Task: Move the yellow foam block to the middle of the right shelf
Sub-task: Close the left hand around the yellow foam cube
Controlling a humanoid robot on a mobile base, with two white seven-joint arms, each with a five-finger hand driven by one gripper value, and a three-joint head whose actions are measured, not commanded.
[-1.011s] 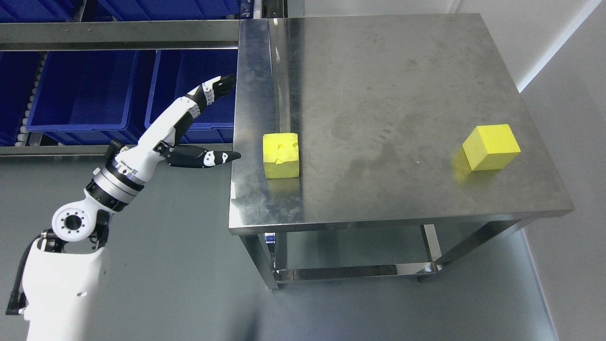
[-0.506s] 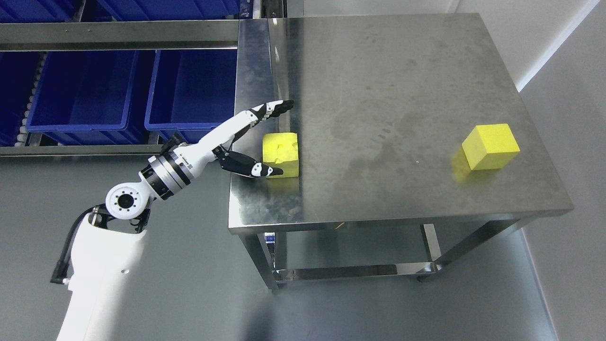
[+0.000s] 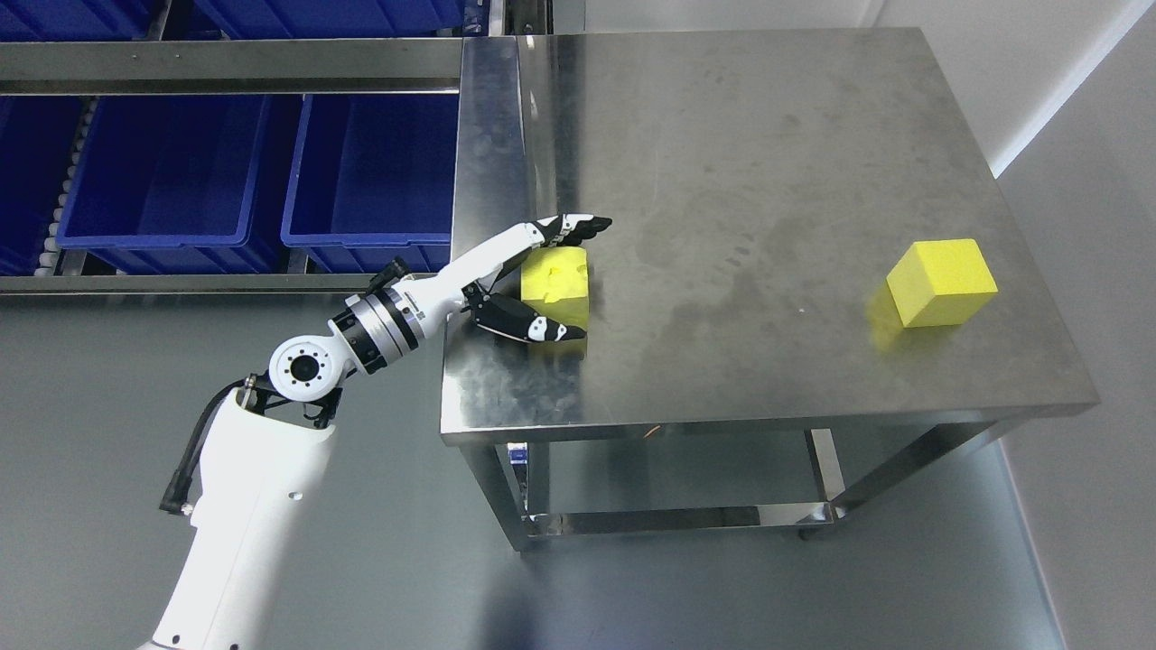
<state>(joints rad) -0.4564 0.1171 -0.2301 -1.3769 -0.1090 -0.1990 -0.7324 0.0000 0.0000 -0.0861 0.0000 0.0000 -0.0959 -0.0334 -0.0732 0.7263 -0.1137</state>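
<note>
Head view shows the left hand (image 3: 533, 284) spread around the yellow block (image 3: 557, 287) near the table's (image 3: 722, 135) left edge, not yet closed. Lifting and carrying remain.

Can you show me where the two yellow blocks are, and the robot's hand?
Dented yellow block (image 3: 562, 282), head view: its top face, between the fingers.
Smooth yellow block (image 3: 942, 282), head view: its top face.
Left hand (image 3: 542, 275), head view: midway between thumb and fingers.
</note>
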